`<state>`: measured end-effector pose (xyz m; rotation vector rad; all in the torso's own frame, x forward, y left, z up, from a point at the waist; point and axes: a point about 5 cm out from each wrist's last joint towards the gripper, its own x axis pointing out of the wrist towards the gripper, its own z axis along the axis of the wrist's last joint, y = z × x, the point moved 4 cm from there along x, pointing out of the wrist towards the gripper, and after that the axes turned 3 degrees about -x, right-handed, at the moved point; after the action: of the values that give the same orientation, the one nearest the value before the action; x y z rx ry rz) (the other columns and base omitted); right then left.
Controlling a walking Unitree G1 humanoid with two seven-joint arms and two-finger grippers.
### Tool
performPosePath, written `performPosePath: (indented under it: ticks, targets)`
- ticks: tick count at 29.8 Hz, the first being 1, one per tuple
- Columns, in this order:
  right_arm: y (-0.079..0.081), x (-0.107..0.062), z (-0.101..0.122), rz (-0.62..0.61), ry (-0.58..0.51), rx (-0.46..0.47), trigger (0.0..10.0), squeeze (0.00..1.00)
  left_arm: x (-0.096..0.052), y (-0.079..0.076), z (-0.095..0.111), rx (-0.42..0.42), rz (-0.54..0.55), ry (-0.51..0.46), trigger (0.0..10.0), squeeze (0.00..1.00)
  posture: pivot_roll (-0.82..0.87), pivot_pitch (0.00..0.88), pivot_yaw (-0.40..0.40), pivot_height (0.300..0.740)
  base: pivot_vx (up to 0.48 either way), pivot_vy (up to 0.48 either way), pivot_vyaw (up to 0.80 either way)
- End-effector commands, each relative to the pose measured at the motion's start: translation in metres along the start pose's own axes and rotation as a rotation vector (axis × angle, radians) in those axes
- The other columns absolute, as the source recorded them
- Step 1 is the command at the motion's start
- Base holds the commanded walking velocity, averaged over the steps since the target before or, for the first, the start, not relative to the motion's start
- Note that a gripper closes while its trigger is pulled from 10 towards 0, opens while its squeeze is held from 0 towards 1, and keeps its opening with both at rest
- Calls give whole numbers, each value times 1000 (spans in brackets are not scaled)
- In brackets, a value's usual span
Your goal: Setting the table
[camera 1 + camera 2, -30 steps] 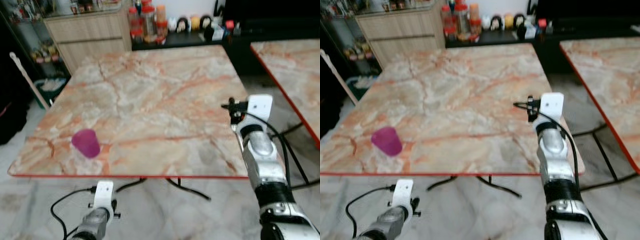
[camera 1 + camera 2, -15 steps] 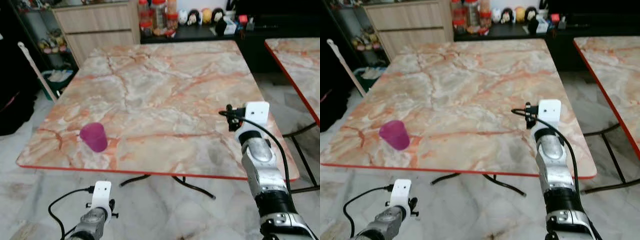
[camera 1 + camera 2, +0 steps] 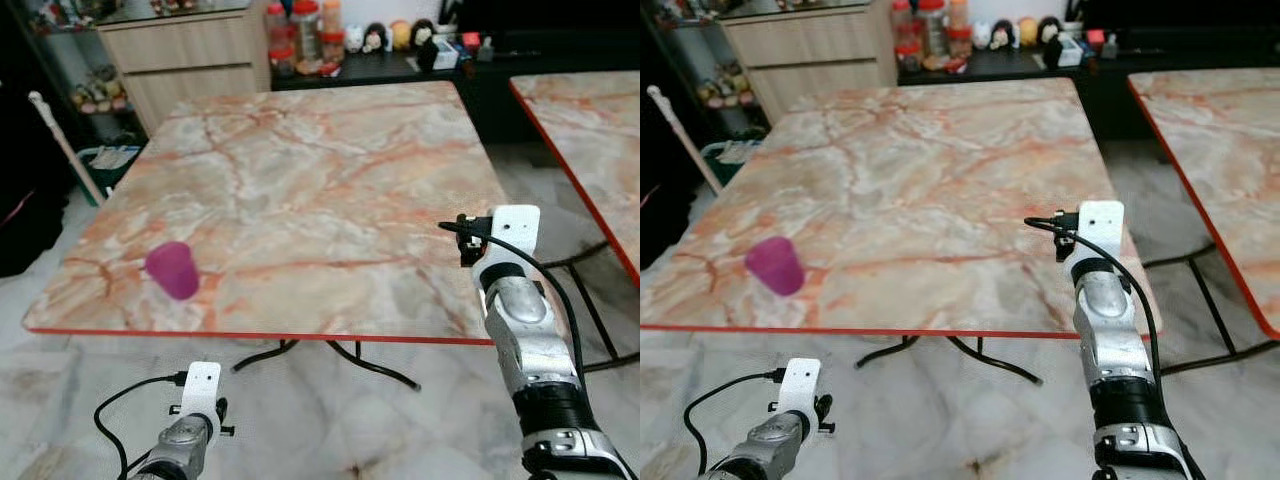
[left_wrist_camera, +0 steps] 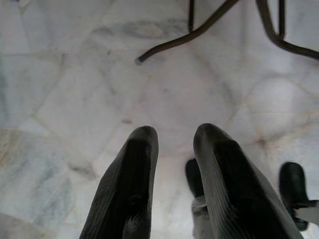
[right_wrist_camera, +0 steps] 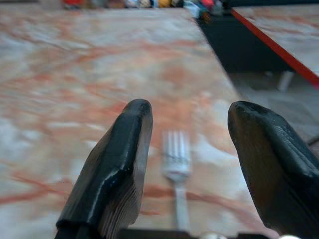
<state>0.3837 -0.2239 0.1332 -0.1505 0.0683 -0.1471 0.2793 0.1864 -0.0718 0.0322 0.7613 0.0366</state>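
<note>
Right wrist view showed a silver metal fork lying flat on the orange-veined marble table, between the spread black fingers of the right gripper, which grasped nothing. A magenta plastic cup stood near the table's front left edge. The left gripper hung below over pale marble floor, fingers slightly parted.

arms: silver metal, black joint bands
wrist cameras: white boxes, black cables looping off
gripper fingers: long, black, rounded
</note>
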Motion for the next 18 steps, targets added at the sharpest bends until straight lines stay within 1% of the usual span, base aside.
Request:
performPosePath:
  ticks: [1, 8, 18]
  targets:
    - [7, -1, 6, 15, -8, 3, 10000, 0, -1, 8, -5, 7, 22, 17, 10000, 0, -70, 78, 83, 740, 0, 0, 0]
    - [8, -2, -5, 8, 70, 20, 10000, 0, -1, 8, -5, 5, 21, 21, 10000, 0, -70, 78, 83, 740, 0, 0, 0]
    - [4, -4, -19, -12, 168, 63, 10000, 0, -1, 7, -6, 6, 15, 25, 10000, 0, -69, 79, 79, 740, 0, 0, 0]
